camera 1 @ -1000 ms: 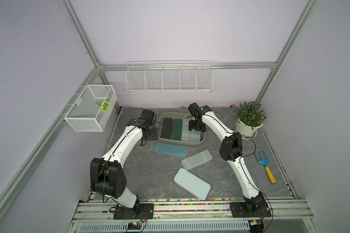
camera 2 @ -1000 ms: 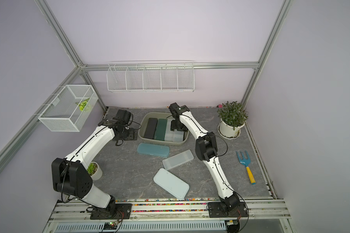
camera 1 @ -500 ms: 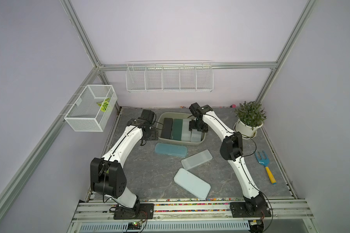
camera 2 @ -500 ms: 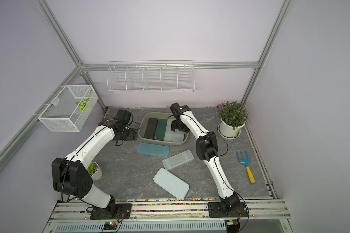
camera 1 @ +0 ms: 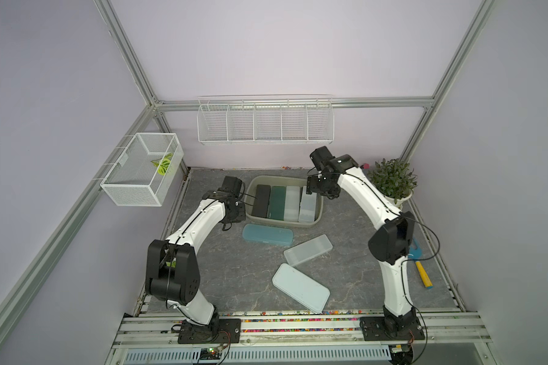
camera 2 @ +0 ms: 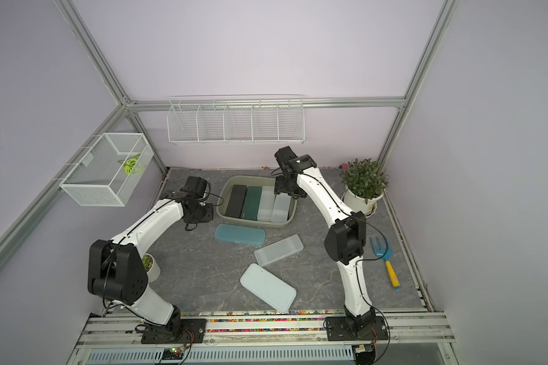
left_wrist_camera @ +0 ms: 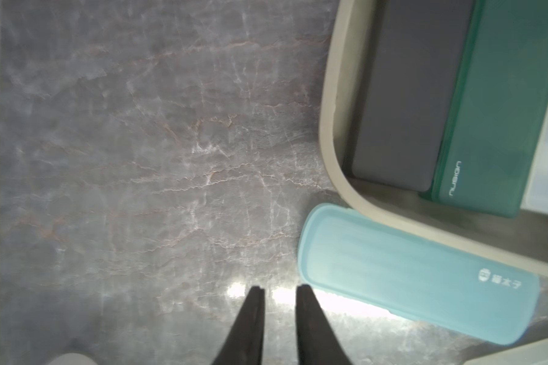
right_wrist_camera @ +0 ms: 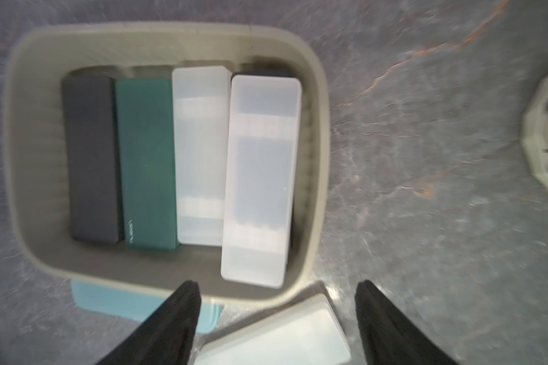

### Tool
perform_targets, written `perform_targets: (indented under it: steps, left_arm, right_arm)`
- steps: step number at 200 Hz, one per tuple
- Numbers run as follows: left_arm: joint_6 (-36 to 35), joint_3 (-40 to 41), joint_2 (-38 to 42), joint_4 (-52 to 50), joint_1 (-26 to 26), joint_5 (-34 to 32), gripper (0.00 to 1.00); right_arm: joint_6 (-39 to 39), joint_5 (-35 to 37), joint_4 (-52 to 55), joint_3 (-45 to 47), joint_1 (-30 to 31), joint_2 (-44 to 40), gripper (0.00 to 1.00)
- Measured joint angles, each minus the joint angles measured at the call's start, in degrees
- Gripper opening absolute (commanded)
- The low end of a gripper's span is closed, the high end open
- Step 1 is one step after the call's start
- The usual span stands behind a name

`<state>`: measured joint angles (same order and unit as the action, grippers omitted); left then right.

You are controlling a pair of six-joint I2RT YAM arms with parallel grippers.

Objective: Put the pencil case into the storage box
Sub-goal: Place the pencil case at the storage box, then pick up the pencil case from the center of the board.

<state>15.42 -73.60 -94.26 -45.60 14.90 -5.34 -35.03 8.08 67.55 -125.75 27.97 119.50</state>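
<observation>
Left hand (left_wrist_camera: 279, 289) hangs over the bare grey marbled table (left_wrist_camera: 140, 158) just beside the shallow olive-khaki plastic storage box (left_wrist_camera: 328, 126). Its two black fingers are drawn almost together, with only a slit between them and nothing in it. Right hand (right_wrist_camera: 277, 284) hangs above the box's rim on the right arm's side, fingers spread wide and holding nothing.

Seven pencil cases are in sight. Four lie lengthwise in the box, side by side:
- a black rectangular case (right_wrist_camera: 91, 158) against the wall nearest the left arm
- a dark green case (right_wrist_camera: 146, 164) next to it
- a frosted clear case (right_wrist_camera: 200, 151)
- a second frosted case (right_wrist_camera: 260, 180) by the opposite wall, riding higher than the other three. Something dark shows under it, and I cannot tell what it is.

Three lie flat on the table outside the box:
- a light blue rounded case (camera 1: 268, 234) just beside the box's near long rim
- a frosted clear loose case (camera 1: 307, 249) further out and angled
- a wide pale rounded case (camera 1: 300, 287) farthest from the box

The four cases span the box from wall to wall, leaving only a strip of floor at their near ends. The table is bare on the box's left-arm side. On its right-arm side it is bare as far as a white pot of green leaves (camera 1: 393, 183).
</observation>
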Motion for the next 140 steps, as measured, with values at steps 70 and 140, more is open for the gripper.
perform_targets:
  steps: [70,140]
  left_arm:
    - [2.5,4.4,-4.8,11.5,-4.3,10.3,0.0]
    - [5.6,6.1,-9.9,18.4,-4.4,17.1,0.0]
  right_arm:
    - [-0.3,5.6,-0.8,17.1,-1.7,-9.0,0.82]
    - [-0.3,5.9,-0.7,20.9,-3.4,-11.8,0.82]
